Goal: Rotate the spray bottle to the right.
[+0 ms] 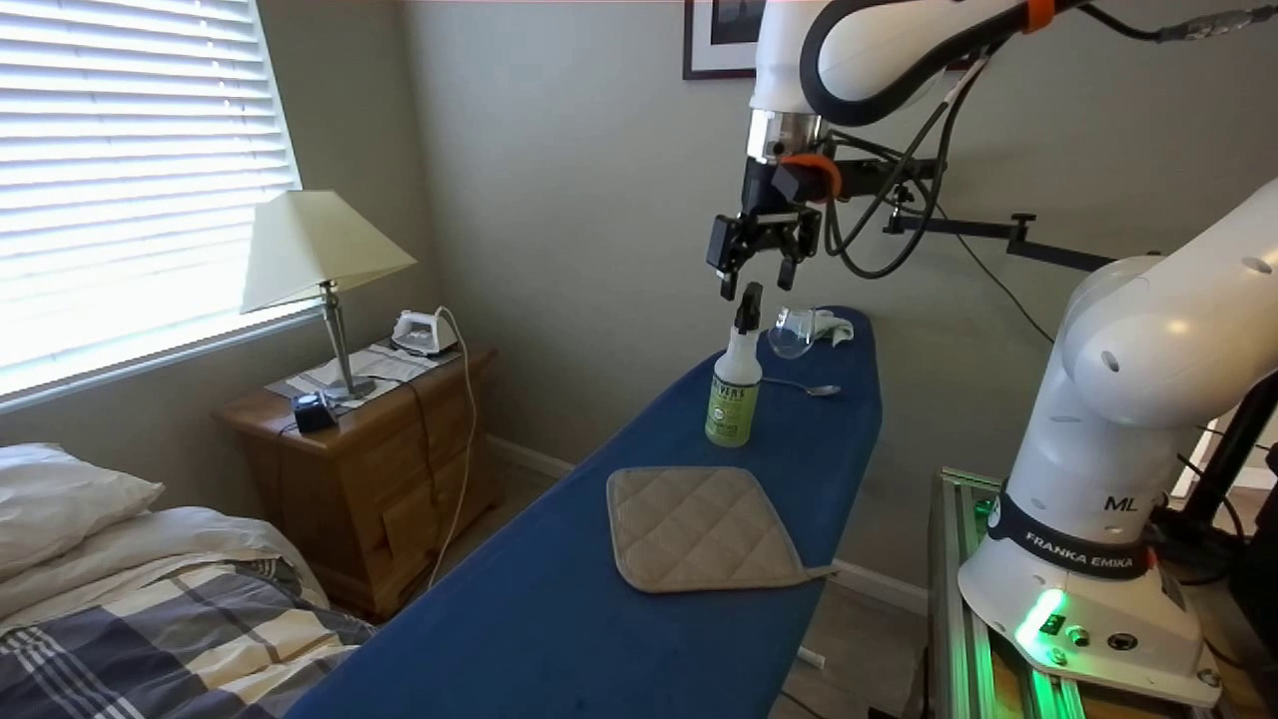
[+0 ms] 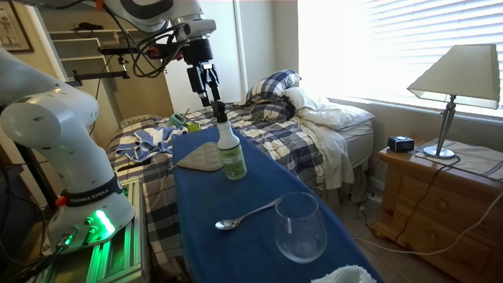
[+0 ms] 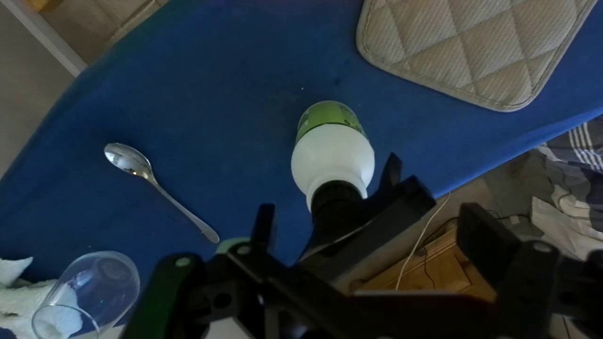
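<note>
The spray bottle [image 1: 734, 399] stands upright on the blue ironing board [image 1: 519, 619], between the quilted pad and the spoon. It has a white upper body, a yellow-green labelled lower part and a black trigger head. It also shows in an exterior view [image 2: 232, 157] and, from above, in the wrist view [image 3: 332, 153]. My gripper [image 1: 758, 279] is open and empty, pointing down just above the trigger head; it also shows in an exterior view [image 2: 211, 100]. In the wrist view the black head lies in line with the gap between the fingers [image 3: 372, 223]. Contact with the head cannot be told.
The tan quilted pad [image 1: 699, 529] lies on the board beside the bottle. A metal spoon [image 2: 228, 224], a clear stemless glass [image 2: 300, 228] and a white cloth [image 2: 347, 275] lie on its other side. The board's edges [image 3: 541, 136] drop to the floor.
</note>
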